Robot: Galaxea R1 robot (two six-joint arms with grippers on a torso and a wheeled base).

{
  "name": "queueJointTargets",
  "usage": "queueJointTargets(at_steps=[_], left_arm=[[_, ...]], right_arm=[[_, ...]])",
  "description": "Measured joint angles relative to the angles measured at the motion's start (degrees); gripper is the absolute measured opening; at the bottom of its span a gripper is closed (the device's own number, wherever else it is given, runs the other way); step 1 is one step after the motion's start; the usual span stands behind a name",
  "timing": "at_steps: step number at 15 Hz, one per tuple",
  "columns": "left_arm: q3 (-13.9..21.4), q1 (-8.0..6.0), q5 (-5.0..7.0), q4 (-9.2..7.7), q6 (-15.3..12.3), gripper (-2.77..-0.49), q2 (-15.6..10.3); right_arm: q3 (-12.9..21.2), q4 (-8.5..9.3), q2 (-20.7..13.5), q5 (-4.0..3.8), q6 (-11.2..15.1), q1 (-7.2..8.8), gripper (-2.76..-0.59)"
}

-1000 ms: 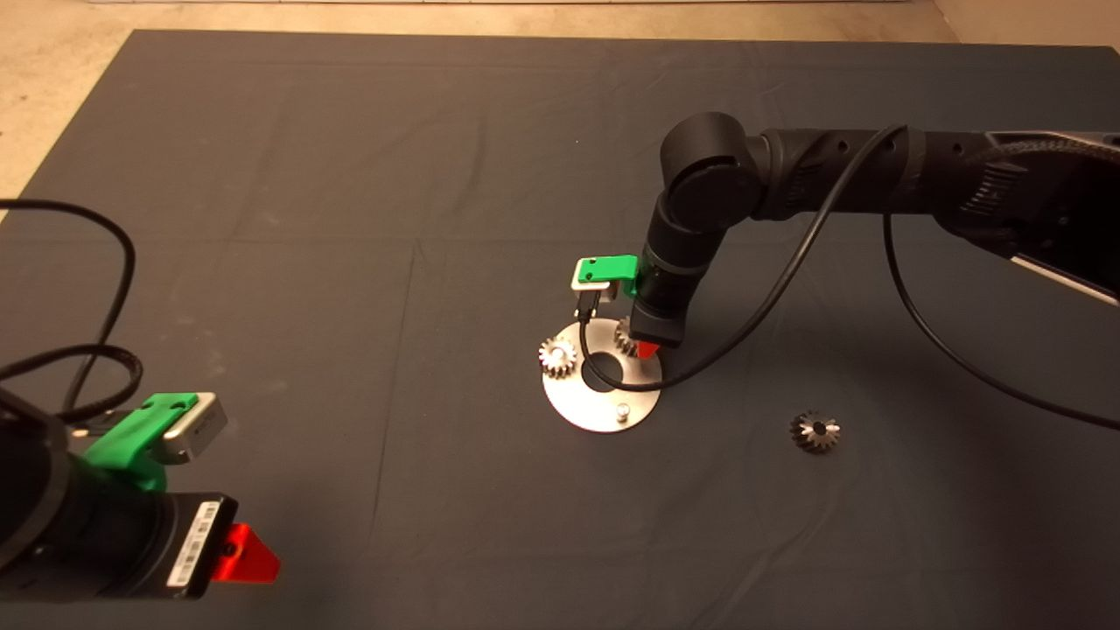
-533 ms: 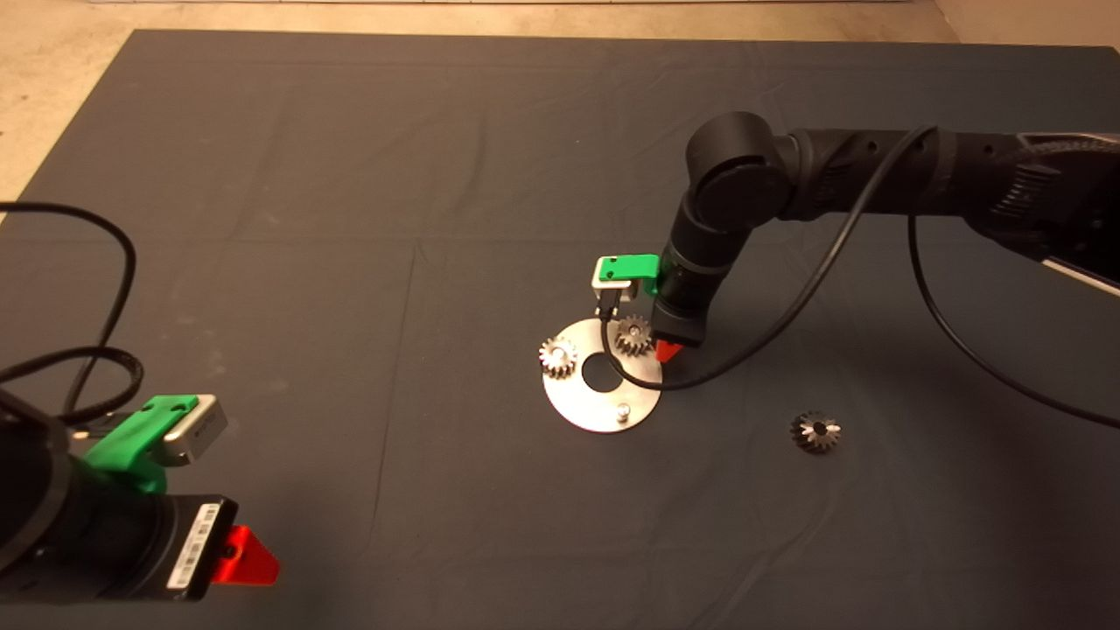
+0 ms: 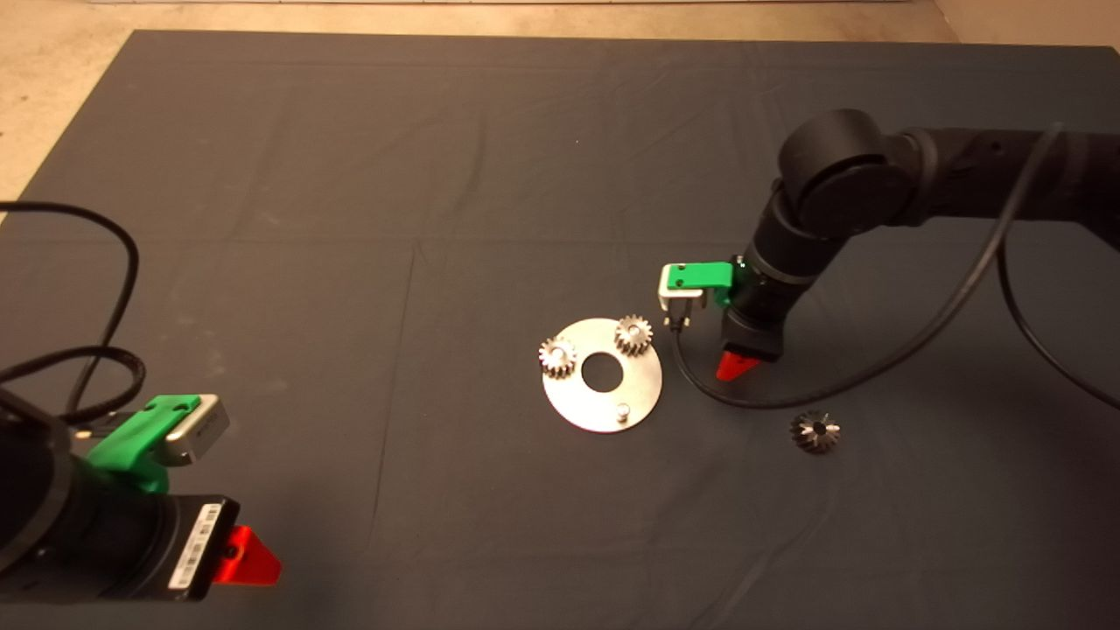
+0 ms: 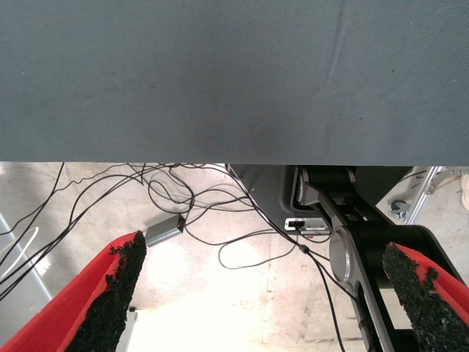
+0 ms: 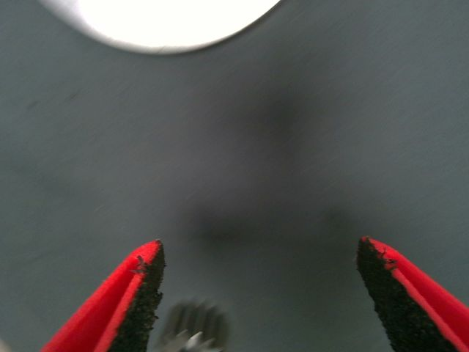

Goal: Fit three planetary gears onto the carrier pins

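A shiny round disc point(image 3: 602, 395) with a central hole lies mid-mat. Two planetary gears sit on its pins, one at the left point(image 3: 557, 357), one at the back point(image 3: 633, 335). The third carrier pin point(image 3: 622, 409) at the front stands bare. A third gear point(image 3: 815, 431) lies loose on the mat to the right. My right gripper point(image 3: 737, 366) is open and empty, above the mat between the disc and the loose gear. In the right wrist view the gripper point(image 5: 260, 293) shows the loose gear point(image 5: 192, 327) by one finger and the disc's edge point(image 5: 168, 29). My left gripper point(image 3: 245, 556) is parked at the lower left, open.
A black cable point(image 3: 787, 398) hangs from the right arm and loops over the mat between the disc and the loose gear. The left wrist view looks past the mat's edge point(image 4: 234, 160) at floor cables and a stand base point(image 4: 352, 242).
My right gripper has left the back gear on its pin and moved right, off the disc, toward the loose gear. The left arm has not moved.
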Motion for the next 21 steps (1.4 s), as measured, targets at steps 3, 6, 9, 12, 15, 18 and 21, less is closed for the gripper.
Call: queueJointTargets(at_steps=[3, 6, 9, 12, 15, 18, 21], left_arm=[[0.0, 0.0, -0.01, 0.0, 0.01, -0.93, -0.01], [0.0, 0.0, -0.02, 0.02, 0.04, -0.93, 0.0], [0.0, 0.0, -0.02, 0.0, 0.06, -0.93, 0.0], [0.0, 0.02, -0.02, 0.0, 1.17, -0.93, -0.15], [0.0, 0.02, 0.0, 0.0, 1.86, -0.93, -0.17], [0.0, 0.02, -0.02, -0.03, 2.07, -0.93, -0.12], [0.0, 0.6, 0.0, -0.39, 2.24, -0.93, -0.15]], right_arm=[[5.75, 0.92, -2.84, 0.07, 4.28, 0.06, -1.25], [10.49, 1.71, -4.97, 0.02, 7.05, 0.45, -1.18], [12.42, 1.71, -6.88, 0.09, 7.76, 0.48, -1.05], [14.75, 1.68, -9.89, 0.0, 8.13, 0.48, -0.88], [15.94, 1.23, -12.47, 0.09, 8.25, 0.48, -0.77], [19.12, -0.59, -15.86, 0.07, 8.25, 0.48, -0.74], [21.74, -4.33, -19.68, 0.06, 8.25, 0.48, -0.6]])
